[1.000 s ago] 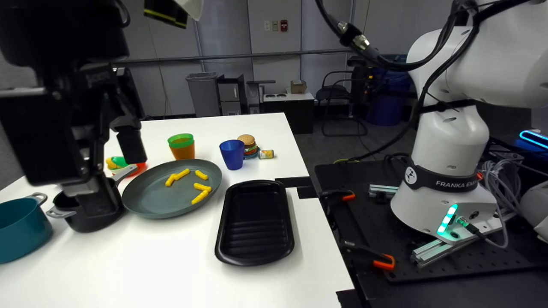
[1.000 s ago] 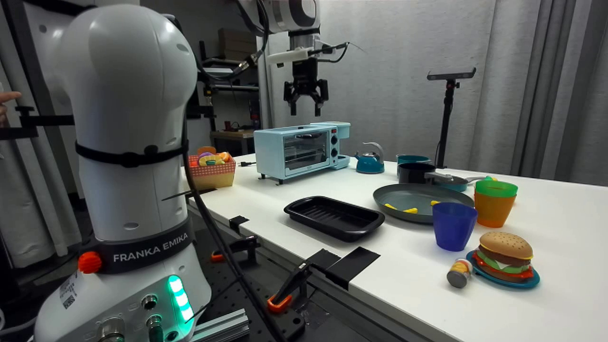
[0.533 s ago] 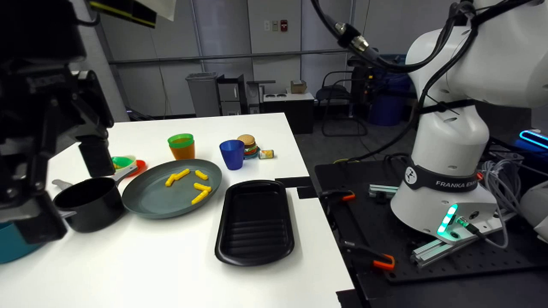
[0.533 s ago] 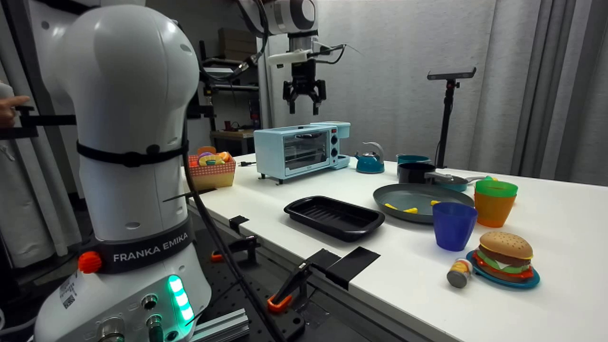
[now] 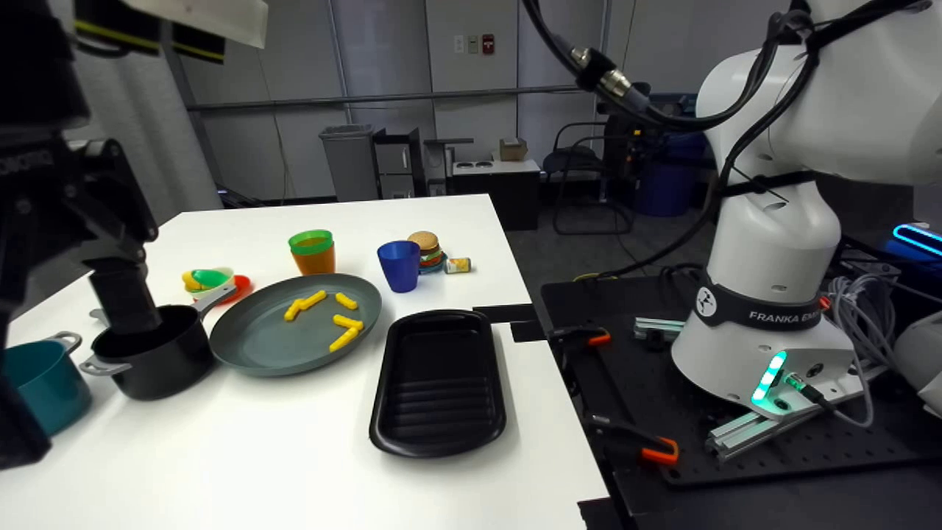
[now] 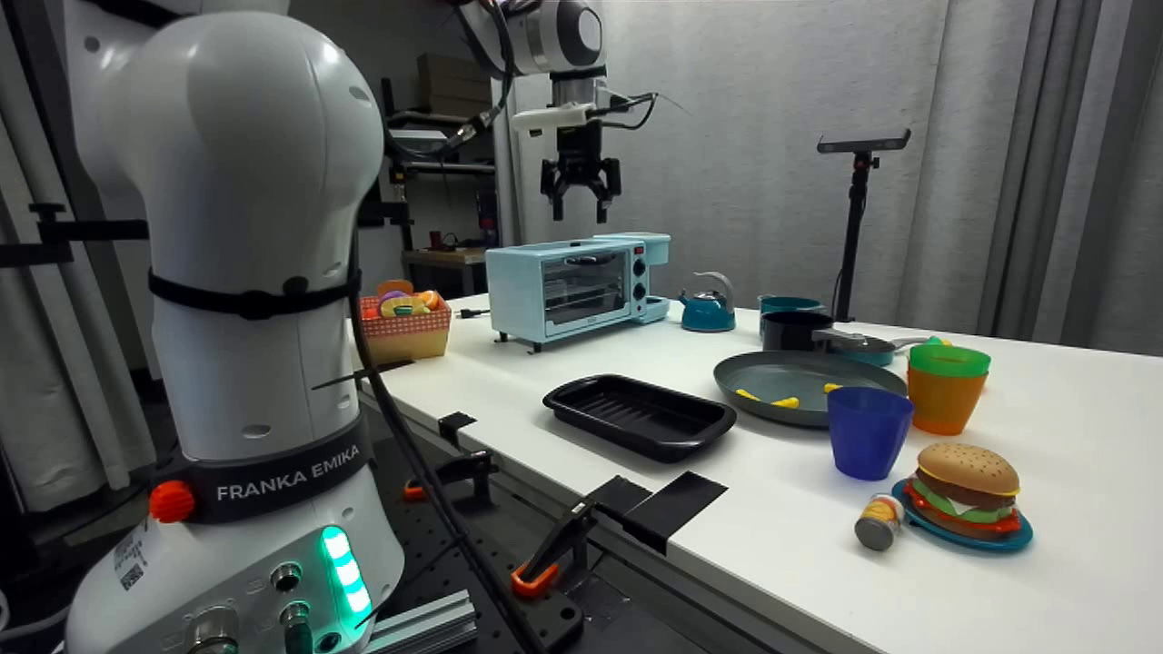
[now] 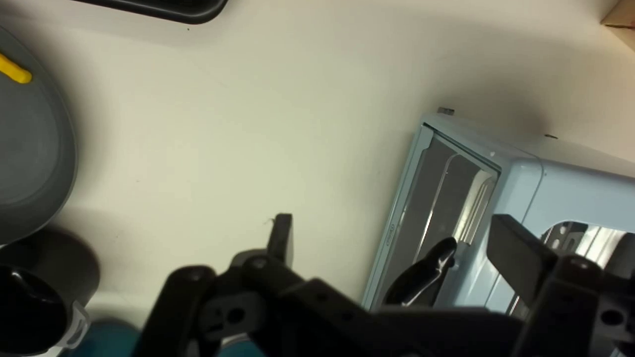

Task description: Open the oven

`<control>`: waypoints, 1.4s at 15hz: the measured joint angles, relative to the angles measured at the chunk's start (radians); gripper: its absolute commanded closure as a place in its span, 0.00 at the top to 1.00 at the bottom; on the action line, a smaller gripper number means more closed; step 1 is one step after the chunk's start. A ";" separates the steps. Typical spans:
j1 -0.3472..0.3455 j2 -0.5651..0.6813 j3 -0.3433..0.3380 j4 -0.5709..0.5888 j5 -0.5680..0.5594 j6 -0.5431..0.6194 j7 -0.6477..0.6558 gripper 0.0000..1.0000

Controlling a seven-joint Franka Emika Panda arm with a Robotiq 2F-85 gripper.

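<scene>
Looks like lining-up stage to me: claw (image 6: 580, 213) spread wide with nothing in it, hanging higher than the oven (image 6: 574, 287) on the desk (image 6: 491, 381) (door (image 7: 436, 198) looks shut), so I'd guess next it needs to drop in front and hook that black handle (image 7: 420, 272).

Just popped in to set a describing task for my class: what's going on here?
A robot arm holds its open, empty gripper above the front of a blue toaster oven, not touching it. The oven door is shut and its black handle ungripped, so the opening is still to come. Nearby on the table are a black tray and a grey pan holding yellow pieces.
</scene>
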 measured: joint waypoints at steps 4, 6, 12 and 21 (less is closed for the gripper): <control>0.000 0.000 0.000 0.002 0.000 0.000 0.000 1.00; 0.000 0.000 0.000 0.002 0.000 0.000 0.000 1.00; 0.000 0.010 -0.003 -0.002 0.000 0.000 0.000 1.00; 0.000 0.077 -0.012 0.054 -0.010 0.002 -0.001 1.00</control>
